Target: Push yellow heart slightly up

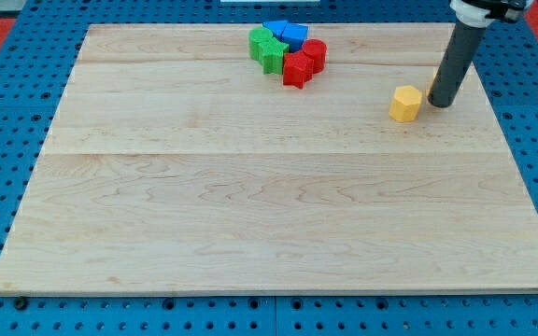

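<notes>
— Where is the yellow block?
— On the wooden board, well right of the red, green and blue cluster; its shape is unclear.
— And you?
— My tip stands just right of it. I have no jaws, only a rod.

Yellow heart: small, chunky, flat on the pale wooden desk, upper right of the frame, well apart from the block cluster at top centre. Heart outline hard to make out.
</notes>
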{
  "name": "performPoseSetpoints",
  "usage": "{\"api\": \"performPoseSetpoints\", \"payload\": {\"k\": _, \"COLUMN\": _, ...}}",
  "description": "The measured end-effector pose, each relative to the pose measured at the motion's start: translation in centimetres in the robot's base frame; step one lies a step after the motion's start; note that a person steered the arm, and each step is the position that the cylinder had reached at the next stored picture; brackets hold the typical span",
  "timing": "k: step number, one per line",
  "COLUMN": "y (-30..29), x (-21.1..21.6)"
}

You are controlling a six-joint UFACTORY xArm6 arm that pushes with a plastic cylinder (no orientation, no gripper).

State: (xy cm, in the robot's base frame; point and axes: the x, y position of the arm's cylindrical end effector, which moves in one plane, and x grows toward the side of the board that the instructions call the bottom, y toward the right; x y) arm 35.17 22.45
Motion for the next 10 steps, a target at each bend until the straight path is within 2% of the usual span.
{"api": "performPoseSetpoints", "payload": {"k": 2, "y": -0.1, "x": -3.4}}
{"api": "performPoseSetpoints", "payload": {"k": 4, "y": 0.5, "x": -0.4}}
{"api": "performPoseSetpoints", "payload": {"k": 6, "y": 4.3, "x": -4.7}}
{"api": "performPoseSetpoints", "payload": {"k": 7, "y": 3.1, "x": -5.5}}
{"api": "performPoseSetpoints", "payload": {"k": 8, "y": 1.5, "x": -5.8}}
{"api": "performPoseSetpoints", "payload": {"k": 10, "y": 2.8, "x": -4.1}}
